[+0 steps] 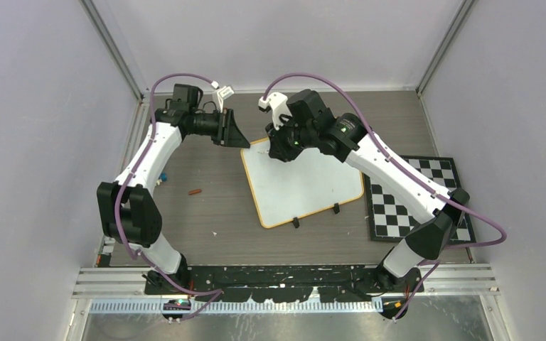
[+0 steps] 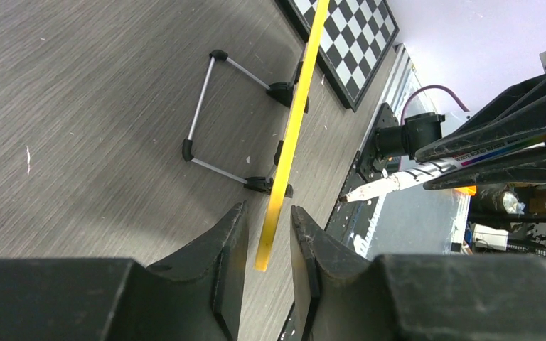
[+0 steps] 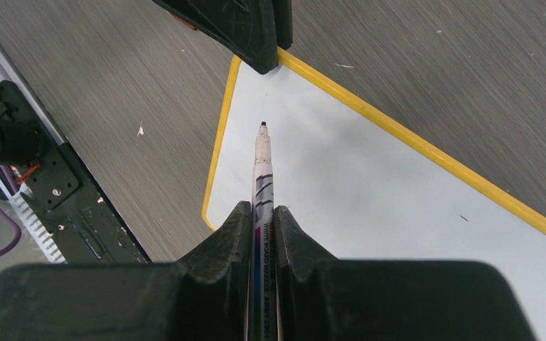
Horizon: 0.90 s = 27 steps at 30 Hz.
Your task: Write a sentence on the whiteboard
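The whiteboard (image 1: 306,186) is propped up above the table with its orange-yellow rim all round. In the left wrist view I see it edge-on as a yellow strip (image 2: 295,121). My left gripper (image 1: 244,142) (image 2: 266,213) straddles the board's far-left corner, open, with a gap on each side of the rim. My right gripper (image 1: 281,153) (image 3: 261,209) is shut on a whiteboard marker (image 3: 262,163) (image 2: 398,183). The marker's dark tip (image 3: 263,126) points at the board's face (image 3: 370,192) close to that corner. The sentence is out of view; the board's visible face is plain white.
A black-and-white checkered mat (image 1: 412,199) (image 2: 348,35) lies right of the board. A small red-brown piece (image 1: 196,191) lies on the table left of the board. A wire stand (image 2: 213,114) shows under the board. Two black feet (image 1: 296,222) sit on its near edge.
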### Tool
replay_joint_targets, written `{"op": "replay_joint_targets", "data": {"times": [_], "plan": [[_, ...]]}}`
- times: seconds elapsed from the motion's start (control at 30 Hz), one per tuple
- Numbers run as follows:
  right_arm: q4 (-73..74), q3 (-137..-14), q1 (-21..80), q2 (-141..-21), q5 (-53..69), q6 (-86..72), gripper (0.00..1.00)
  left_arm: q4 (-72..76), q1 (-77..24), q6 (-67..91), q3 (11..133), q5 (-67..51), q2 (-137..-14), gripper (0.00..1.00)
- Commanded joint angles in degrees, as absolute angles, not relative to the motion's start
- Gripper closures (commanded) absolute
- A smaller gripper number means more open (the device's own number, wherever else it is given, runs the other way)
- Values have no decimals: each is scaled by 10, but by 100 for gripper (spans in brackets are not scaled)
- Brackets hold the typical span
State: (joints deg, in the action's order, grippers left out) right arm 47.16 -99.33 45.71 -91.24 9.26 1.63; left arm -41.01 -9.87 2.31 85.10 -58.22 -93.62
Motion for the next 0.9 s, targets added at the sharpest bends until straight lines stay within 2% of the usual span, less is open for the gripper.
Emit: {"op": "replay_joint_targets", "data": {"times": [0.0,0.43,0.57,0.67,0.87], "plan": [[452,-1020,461,-913,106,7,100,-402,-102,10,851,-603,-913,69],[440,-1002,469,-910,79,3,100,-402,-113,5,838,-602,-906,81],[427,-978,470,-894,79,5,100,-404,-117,4,838,-606,-906,89],[385,-923,470,-859,81,25,100,-403,-118,9,833,-607,-907,99],[358,-873,470,-812,86,53,100,-378,-118,37,819,-612,-909,100]]}}
